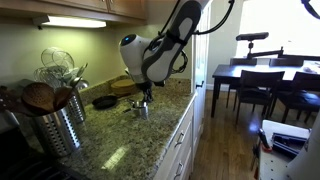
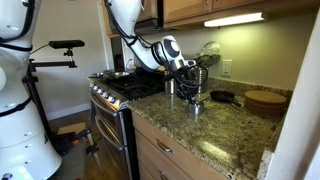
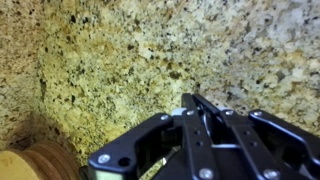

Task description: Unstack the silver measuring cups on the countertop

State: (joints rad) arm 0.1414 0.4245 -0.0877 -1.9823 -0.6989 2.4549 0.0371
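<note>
Countertop (image 1: 120,150): speckled granite, glossy, over light wood cabinets.

Silver measuring cups (image 1: 141,110): a small shiny cluster on the open granite, about midway between the counter's back and front edges. In an exterior view (image 2: 196,106) they sit in front of the utensil canister (image 2: 203,78), toward the front edge. Too small to count the cups or to tell whether they are nested.

Gripper (image 1: 143,100): directly over the cups, pointing down, tips just above or on them; I cannot tell which. In the wrist view the gripper (image 3: 196,100) has its black fingers (image 3: 188,120) pressed together, and nothing shows between them. Only bare granite lies beyond the tips there, and the cups are not seen in that view.

Around the cups:
- Utensil canister (image 1: 60,125): ribbed steel, full of whisks and wooden spoons, toward the stove end of the counter.
- Black round pan (image 1: 104,101): behind the cups, nearer the back wall, apart from them.
- Round wooden board (image 2: 265,100): flat on the counter beyond the pan.
- Stove (image 2: 125,90): butts against the counter's end.
- Dark dining table (image 1: 250,72): with chairs, well away from the counter.
</note>
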